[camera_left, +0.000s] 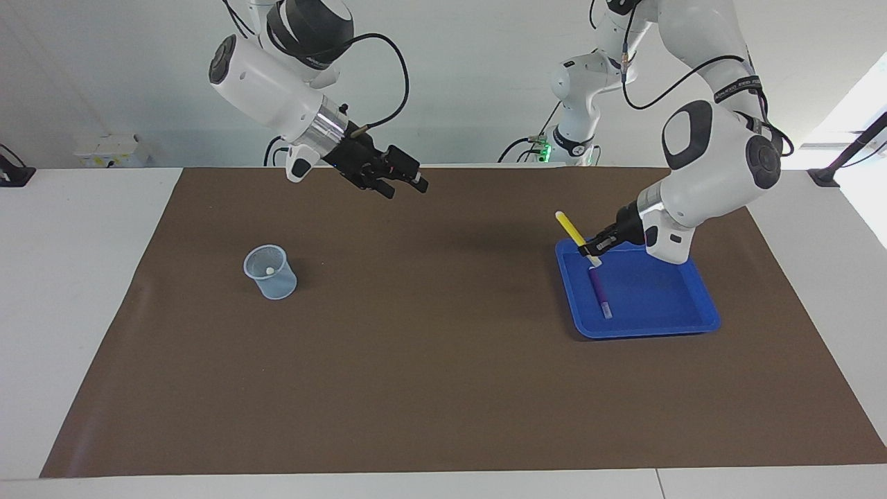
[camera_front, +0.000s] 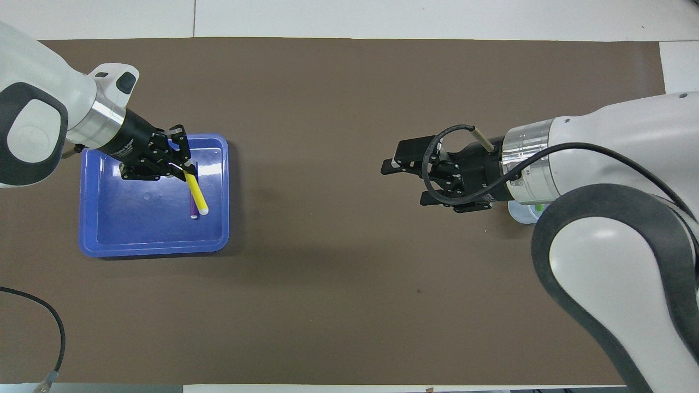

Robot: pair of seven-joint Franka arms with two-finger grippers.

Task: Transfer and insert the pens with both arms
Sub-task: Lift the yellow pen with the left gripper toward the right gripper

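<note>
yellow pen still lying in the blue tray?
No, the left gripper holds the yellow pen up in the air over the blue tray.

The left gripper (camera_left: pixel 593 248) is raised over the edge of the blue tray (camera_left: pixel 700 305) toward the table's middle, clamped on the yellow pen (camera_left: pixel 574 229), which is held tilted with its yellow end uppermost. The purple pen (camera_left: pixel 599 291) lies flat in the tray. The right gripper (camera_left: pixel 407 186) hangs with fingers apart and nothing between them over the brown mat (camera_left: pixel 429 360). A clear cup (camera_left: pixel 271 273) stands on the mat toward the right arm's end, something pale inside it.
</note>
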